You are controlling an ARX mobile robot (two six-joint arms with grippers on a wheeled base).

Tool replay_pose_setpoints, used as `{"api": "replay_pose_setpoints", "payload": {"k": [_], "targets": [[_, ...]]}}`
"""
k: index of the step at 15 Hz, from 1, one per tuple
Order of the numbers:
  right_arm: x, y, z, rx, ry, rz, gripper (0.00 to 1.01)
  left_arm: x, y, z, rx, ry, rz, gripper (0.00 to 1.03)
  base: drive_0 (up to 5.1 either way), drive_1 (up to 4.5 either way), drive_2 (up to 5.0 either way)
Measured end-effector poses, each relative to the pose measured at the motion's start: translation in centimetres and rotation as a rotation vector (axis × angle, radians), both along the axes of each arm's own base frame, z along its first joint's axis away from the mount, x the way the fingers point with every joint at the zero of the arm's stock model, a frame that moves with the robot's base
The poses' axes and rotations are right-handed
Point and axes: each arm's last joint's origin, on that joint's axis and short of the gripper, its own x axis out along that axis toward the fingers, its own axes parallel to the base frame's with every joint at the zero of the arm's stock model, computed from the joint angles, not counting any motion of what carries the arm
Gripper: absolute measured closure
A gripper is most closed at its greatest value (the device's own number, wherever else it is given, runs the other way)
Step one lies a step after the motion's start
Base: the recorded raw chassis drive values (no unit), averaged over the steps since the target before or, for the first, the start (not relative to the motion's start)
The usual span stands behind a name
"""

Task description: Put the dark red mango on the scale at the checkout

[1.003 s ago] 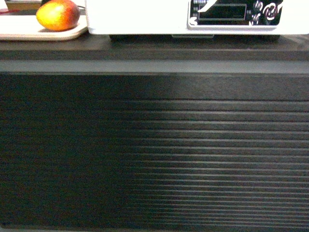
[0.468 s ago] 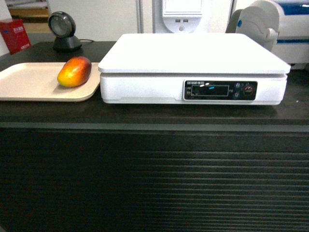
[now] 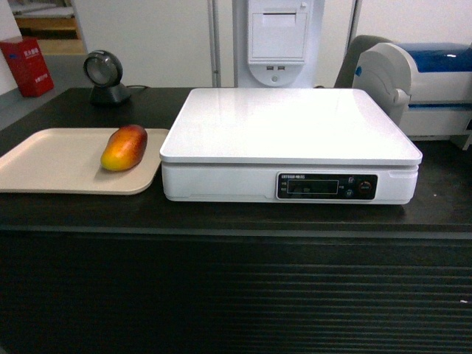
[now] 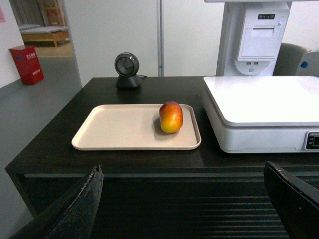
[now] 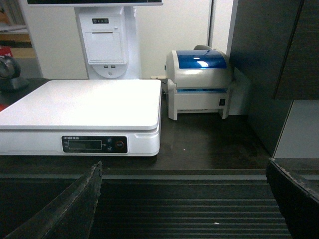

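The dark red mango [image 3: 124,147] [image 4: 171,117] lies on the right part of a thin beige tray [image 3: 51,158] [image 4: 119,129], red at its far end and orange-yellow near me. Just right of the tray stands the white scale [image 3: 291,125] [image 4: 264,107] [image 5: 79,107], its top bare and its dark display panel [image 3: 327,186] facing me. Both rest on the dark checkout [image 3: 236,295] with its ribbed front. My left gripper [image 4: 184,199] is open in front of the counter, below and short of the mango. My right gripper [image 5: 184,199] is open too, in front of the counter by the scale's right end. Neither holds anything.
A round black scanner [image 3: 103,74] [image 4: 127,69] stands behind the tray. A white and blue label printer [image 3: 420,81] [image 5: 199,82] sits right of the scale, and a white terminal stand [image 3: 276,40] rises behind it. A red box [image 3: 28,66] is on the floor at far left.
The head view has risen: a second ago it showed mostly the ribbed counter front, now it looks down on the counter top with tray, mango and scale. Nothing on the counter moved.
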Motion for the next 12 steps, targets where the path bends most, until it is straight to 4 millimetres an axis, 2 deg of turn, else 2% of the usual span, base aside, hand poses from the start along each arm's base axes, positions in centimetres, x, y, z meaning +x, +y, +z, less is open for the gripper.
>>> {"api": "replay_pose_setpoints", "payload": {"k": [12], "targets": [[0.0,0.0,-0.01,0.0,0.002,0.001,0.03,0.0,0.0,-0.01,0.0,0.001,0.0,0.05,0.0,0.0,0.0]]}}
